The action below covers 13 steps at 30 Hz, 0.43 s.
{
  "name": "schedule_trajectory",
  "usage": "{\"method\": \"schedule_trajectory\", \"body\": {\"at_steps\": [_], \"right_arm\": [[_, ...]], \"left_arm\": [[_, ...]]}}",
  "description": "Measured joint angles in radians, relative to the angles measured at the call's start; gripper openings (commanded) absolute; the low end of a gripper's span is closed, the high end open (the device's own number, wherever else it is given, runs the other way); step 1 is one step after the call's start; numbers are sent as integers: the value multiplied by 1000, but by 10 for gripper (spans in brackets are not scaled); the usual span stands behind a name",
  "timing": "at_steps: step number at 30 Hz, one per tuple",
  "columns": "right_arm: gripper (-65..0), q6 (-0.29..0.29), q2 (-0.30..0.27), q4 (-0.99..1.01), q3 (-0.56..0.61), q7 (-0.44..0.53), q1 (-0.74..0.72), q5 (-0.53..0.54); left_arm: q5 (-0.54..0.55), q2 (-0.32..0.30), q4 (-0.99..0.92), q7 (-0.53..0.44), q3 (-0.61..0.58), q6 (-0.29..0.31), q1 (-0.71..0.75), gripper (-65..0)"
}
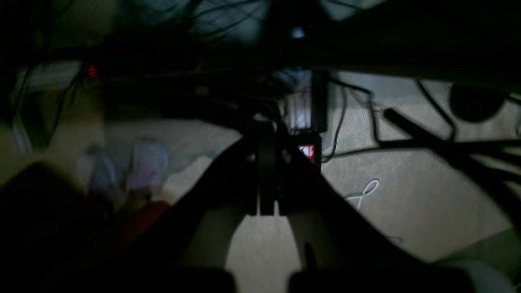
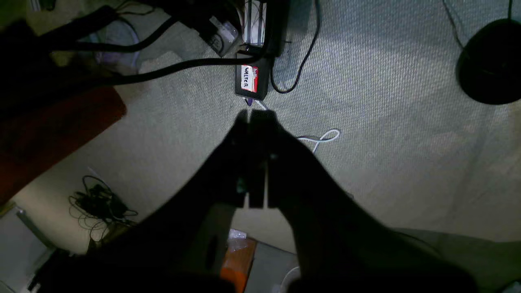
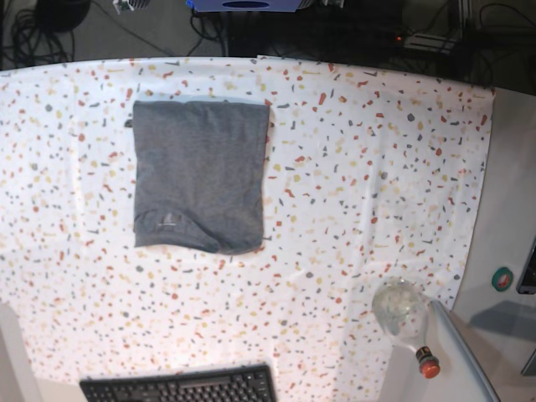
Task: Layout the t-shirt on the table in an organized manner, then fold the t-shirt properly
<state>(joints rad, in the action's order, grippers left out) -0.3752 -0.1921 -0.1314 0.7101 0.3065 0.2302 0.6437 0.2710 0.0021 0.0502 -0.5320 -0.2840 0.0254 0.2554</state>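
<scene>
A red-and-white sticker (image 2: 249,78) on a small black box (image 2: 252,81) lying on the carpet carries handwritten letters that appear to read "Walter" under a white "hello" line, seen from the right wrist camera. The same sticker (image 1: 307,151) is too blurred to read from the left wrist camera.

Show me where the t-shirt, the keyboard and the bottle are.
t-shirt (image 3: 199,184), base view, middle of the folded grey cloth.
keyboard (image 3: 180,387), base view, its key rows.
bottle (image 3: 402,310), base view, its clear body.

Right gripper (image 2: 256,158) closed, above carpet (image 2: 386,122), cables (image 2: 97,203).
</scene>
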Motion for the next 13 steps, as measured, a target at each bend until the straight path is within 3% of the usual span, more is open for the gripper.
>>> {"method": "schedule_trajectory", "body": {"at_steps": [8, 13], "right_arm": [[-650, 0, 31, 2, -1, 3, -34, 3], [-650, 0, 94, 9, -5, -17, -53, -1]], "left_arm": [[14, -1, -7, 7, 3, 1, -31, -650], [18, -22, -6, -2, 4, 0, -45, -650]]}}
